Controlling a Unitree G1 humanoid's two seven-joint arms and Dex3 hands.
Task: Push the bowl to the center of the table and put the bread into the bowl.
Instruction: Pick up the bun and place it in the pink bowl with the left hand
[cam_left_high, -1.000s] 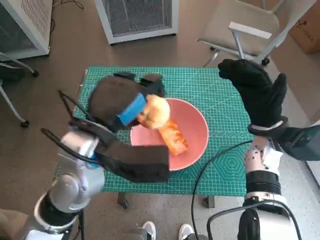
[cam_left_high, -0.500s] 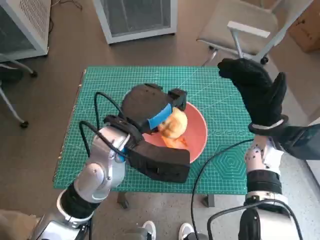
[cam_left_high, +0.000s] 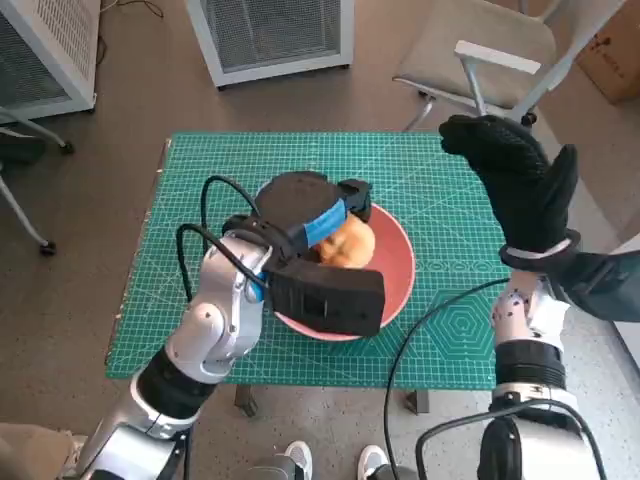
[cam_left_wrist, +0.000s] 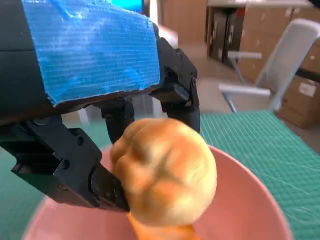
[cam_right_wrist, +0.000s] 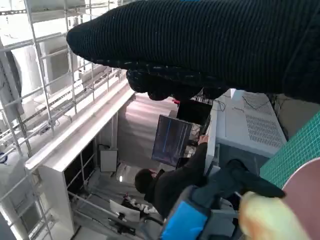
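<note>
A pink bowl (cam_left_high: 396, 262) sits near the middle of the green mat. My left hand (cam_left_high: 305, 215) reaches over it and holds a round golden bread roll (cam_left_high: 345, 243) low inside the bowl. In the left wrist view the roll (cam_left_wrist: 165, 172) is gripped between black fingers (cam_left_wrist: 120, 117) above the bowl's pink rim (cam_left_wrist: 260, 187), with an orange piece (cam_left_wrist: 160, 232) under it. My right hand (cam_left_high: 515, 180) is raised above the mat's right side, fingers spread, holding nothing. The right wrist view shows the glove (cam_right_wrist: 210, 45) across the top.
The green cutting mat (cam_left_high: 450, 200) covers the small table. A grey chair (cam_left_high: 490, 50) stands beyond the far right corner, and white cabinets (cam_left_high: 275, 30) stand behind. A person (cam_right_wrist: 175, 182) sits at a monitor in the right wrist view. A box (cam_left_high: 610, 50) lies far right.
My left hand has carried the bread roll from the bowl's left edge rightward and down into the bowl. The right hand has stayed raised and still.
</note>
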